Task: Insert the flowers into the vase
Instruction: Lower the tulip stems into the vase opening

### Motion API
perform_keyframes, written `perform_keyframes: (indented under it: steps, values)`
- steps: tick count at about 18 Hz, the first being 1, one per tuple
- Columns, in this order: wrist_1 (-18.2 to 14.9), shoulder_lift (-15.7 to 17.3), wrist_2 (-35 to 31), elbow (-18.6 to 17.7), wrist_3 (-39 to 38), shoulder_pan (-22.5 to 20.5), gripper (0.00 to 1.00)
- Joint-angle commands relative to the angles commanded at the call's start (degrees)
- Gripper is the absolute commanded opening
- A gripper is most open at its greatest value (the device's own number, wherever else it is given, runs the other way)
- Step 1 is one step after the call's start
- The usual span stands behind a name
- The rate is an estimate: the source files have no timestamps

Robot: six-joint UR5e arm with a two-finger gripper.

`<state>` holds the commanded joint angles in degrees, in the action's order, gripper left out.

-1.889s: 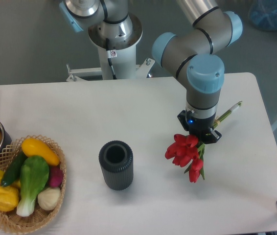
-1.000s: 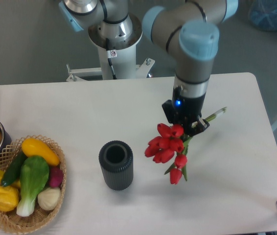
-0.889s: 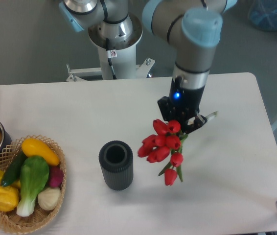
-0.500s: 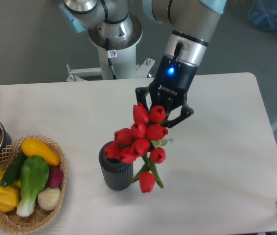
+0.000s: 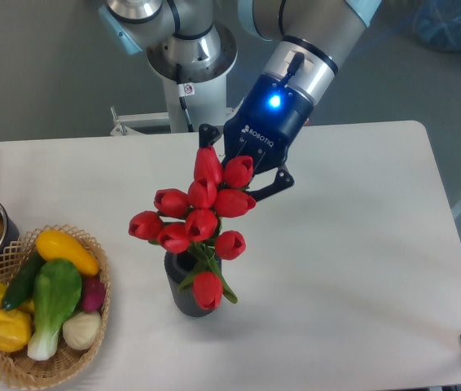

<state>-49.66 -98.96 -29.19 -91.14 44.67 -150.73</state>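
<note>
The hand [image 5: 243,175] is clamped on the flowers [image 5: 198,220], holding them aloft with the blooms spread over the vase [image 5: 183,289] on the worktop [image 5: 361,269]. The stems are hidden behind the blooms, so they could miss the mouth, catch the rim and tip the vase. The vase stands below and left of the hand.

A robotics lab: an industrial arm [image 5: 296,49] bolted to a pedestal [image 5: 190,77] behind a plain white tabletop [image 5: 361,269], grey floor, toy vegetables [image 5: 47,297] as props.
</note>
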Motion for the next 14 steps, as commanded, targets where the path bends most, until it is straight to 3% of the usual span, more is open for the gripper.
perform_keyframes:
  steps: [4,14]
  values:
    - [0.4,-0.5,11.2,-0.4,-2.6,-3.2,0.05]
    - [1.2,-1.3,13.1,-1.3,-2.0,-3.7,0.05]
